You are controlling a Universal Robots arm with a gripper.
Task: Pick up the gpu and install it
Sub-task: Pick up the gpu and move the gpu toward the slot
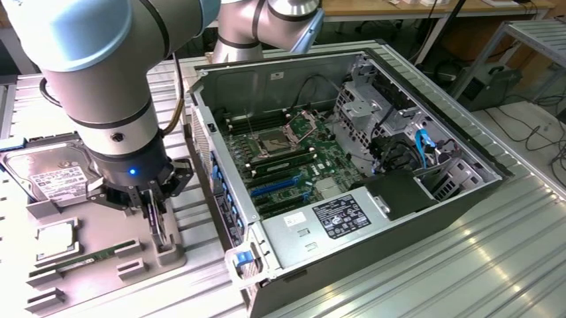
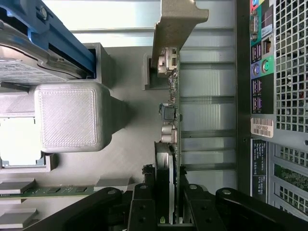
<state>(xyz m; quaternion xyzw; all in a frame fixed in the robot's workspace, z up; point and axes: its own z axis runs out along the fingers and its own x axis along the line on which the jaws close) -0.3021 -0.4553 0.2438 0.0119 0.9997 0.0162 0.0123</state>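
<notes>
Gripper (image 1: 152, 201) clamped on gpu (image 2: 172, 115) (upright on edge) in grey holder (image 1: 99, 232).

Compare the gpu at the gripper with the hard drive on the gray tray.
The gpu stands on edge; the hard drive lies flat, label up. The gpu is a thin card with a metal bracket; the hard drive is a boxy silver block. The gripper is closed on the gpu; the hard drive is untouched. Both sit on the gray tray beside the computer case.
</notes>
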